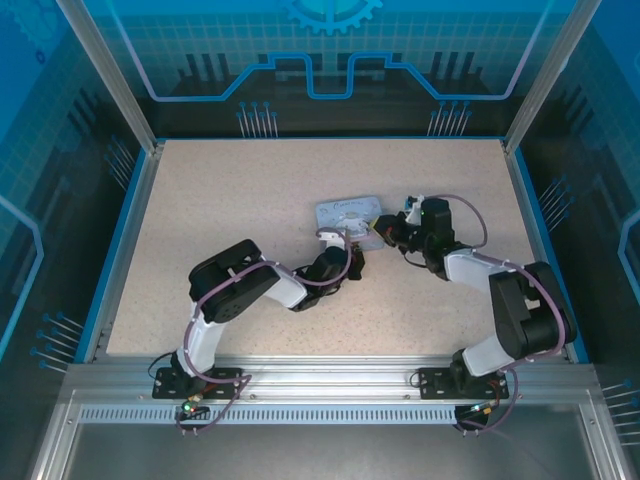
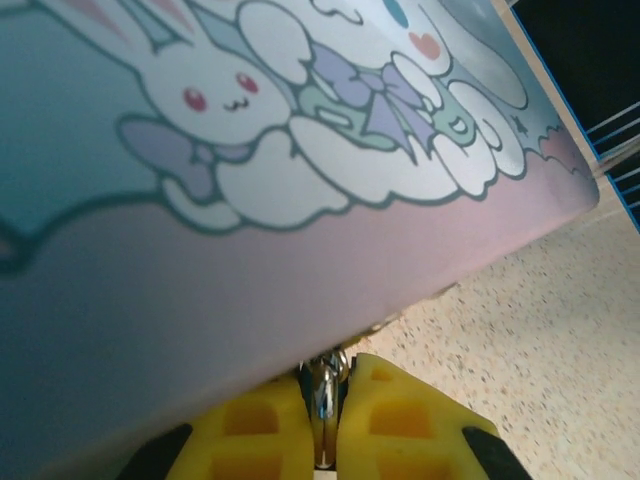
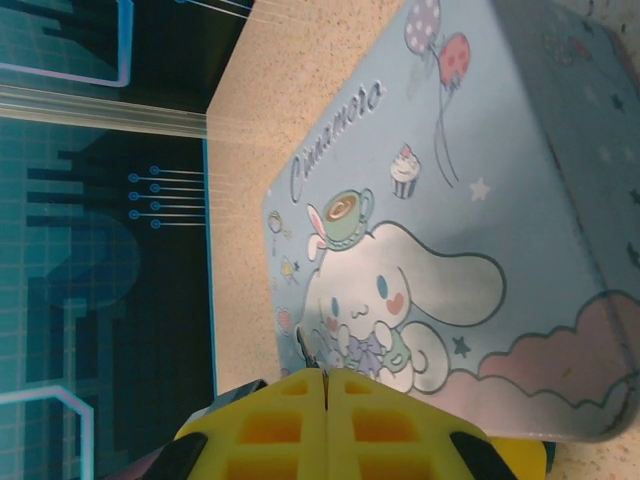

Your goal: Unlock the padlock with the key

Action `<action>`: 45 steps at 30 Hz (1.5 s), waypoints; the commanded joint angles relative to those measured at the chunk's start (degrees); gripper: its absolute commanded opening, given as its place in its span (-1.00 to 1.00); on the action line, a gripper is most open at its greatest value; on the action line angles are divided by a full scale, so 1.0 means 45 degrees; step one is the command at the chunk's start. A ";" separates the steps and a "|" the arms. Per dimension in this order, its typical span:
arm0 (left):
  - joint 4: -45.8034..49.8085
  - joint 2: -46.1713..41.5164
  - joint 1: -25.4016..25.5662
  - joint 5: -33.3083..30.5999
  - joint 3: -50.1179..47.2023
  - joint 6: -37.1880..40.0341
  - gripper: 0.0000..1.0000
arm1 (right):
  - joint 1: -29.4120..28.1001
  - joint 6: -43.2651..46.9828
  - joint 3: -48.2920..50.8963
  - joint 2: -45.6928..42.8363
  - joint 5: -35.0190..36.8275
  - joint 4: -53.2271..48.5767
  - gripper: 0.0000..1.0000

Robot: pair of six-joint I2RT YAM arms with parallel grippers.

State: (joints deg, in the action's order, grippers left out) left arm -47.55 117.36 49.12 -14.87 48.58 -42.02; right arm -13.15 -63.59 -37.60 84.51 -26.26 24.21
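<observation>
1. The speckled table [image 1: 230, 200], both arms reaching toward its middle
2. The pale blue cartoon tin [image 1: 348, 214], lying flat between the two grippers
3. The left gripper [image 2: 327, 388], closed against the tin's side wall; the right gripper [image 3: 325, 378], closed just beside the lid
4. The padlock [image 2: 324, 395], a shiny metal bit pinched in the left gripper (brass body mostly hidden)
5. The key [image 3: 304, 350], a thin dark sliver poking from the right gripper
</observation>
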 commanded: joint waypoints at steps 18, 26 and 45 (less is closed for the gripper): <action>-0.0402 -0.2027 -0.1750 0.5936 -0.1082 -0.5097 -1.00 | 0.0394 0.0289 0.4380 -0.6483 -0.2305 -0.1415 -1.00; -0.2117 -0.2027 -0.1935 0.6957 -0.1283 -0.5959 -1.00 | 0.0417 -0.0094 0.5129 -0.5876 -0.2963 0.0131 -1.00; -0.2716 -0.2971 -0.2397 0.7583 -0.1773 -0.8091 -1.00 | 0.0688 -0.2609 0.5270 -0.3413 -0.2650 0.3231 -1.00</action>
State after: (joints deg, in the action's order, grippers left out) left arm -59.07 107.92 38.65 17.74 41.04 -77.28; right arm -10.92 -71.81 -13.89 67.96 -38.00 32.91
